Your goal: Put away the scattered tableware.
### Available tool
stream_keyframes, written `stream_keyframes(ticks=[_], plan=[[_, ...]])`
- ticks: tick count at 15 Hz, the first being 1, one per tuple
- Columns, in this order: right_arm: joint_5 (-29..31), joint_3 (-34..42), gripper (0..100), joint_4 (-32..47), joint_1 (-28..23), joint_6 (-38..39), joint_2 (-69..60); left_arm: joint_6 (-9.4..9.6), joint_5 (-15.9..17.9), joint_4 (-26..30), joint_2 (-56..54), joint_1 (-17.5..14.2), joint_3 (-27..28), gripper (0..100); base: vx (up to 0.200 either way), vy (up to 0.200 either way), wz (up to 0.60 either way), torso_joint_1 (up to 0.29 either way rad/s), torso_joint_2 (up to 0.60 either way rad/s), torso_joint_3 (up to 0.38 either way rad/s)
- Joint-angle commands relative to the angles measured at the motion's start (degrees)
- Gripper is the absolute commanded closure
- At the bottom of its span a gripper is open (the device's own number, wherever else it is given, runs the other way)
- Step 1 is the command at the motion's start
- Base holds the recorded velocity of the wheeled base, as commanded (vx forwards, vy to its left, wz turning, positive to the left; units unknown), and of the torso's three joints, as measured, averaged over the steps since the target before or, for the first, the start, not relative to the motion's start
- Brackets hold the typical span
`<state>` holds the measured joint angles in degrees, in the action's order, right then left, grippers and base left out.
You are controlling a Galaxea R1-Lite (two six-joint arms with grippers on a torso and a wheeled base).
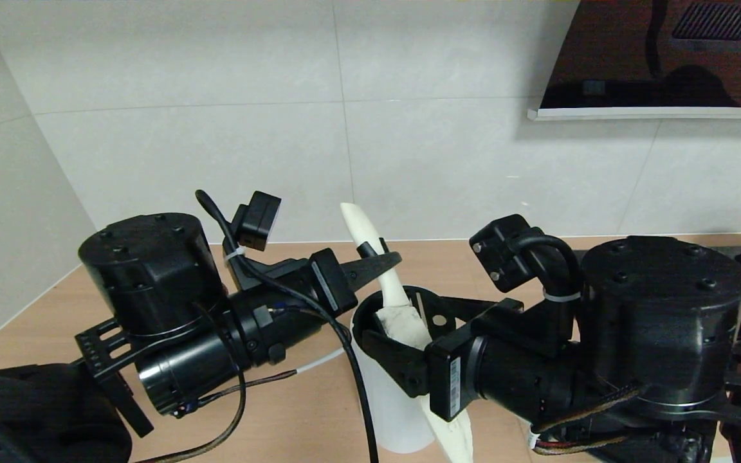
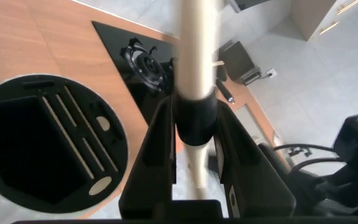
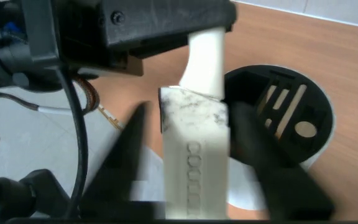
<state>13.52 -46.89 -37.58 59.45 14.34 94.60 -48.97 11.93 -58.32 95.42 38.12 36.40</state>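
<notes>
Hold | left gripper (image 1: 383,260) clamped on shaft of cream-white knife-shaped plastic utensil (image 1: 393,287), tip toward 11 o'clock | right gripper (image 1: 409,328) opening around its broad handle | white cylindrical holder with black slotted top (image 1: 397,418) at 6 o'clock.

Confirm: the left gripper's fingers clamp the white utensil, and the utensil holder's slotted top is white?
Not quite. The utensil holder has a black slotted top inside a white rim, as the left wrist view shows. The rest holds: the left gripper has its fingers clamped on the white utensil.
</notes>
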Motion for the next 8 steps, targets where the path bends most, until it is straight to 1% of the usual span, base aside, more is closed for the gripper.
stream_keyframes(ticks=[1, 6, 8], plan=[[0.02, 0.04, 0, 0.14, -0.04, -0.01, -0.47, -0.07, 0.02, -0.13, -0.67, 0.02, 0.16, 100, 0.000, 0.000, 0.00, 0.000, 0.00, 0.000], [-0.16, -0.05, 0, 0.14, -2.41, -0.10, -1.79, -0.07, -0.07, 0.40, -1.02, 0.02, 0.86, 100, 0.000, 0.000, 0.00, 0.000, 0.00, 0.000], [-0.25, -0.14, 0, 0.23, -4.26, -0.19, -2.58, 0.01, -1.21, 3.39, -2.08, 0.02, 2.62, 100, 0.000, 0.000, 0.00, 0.000, 0.00, 0.000]])
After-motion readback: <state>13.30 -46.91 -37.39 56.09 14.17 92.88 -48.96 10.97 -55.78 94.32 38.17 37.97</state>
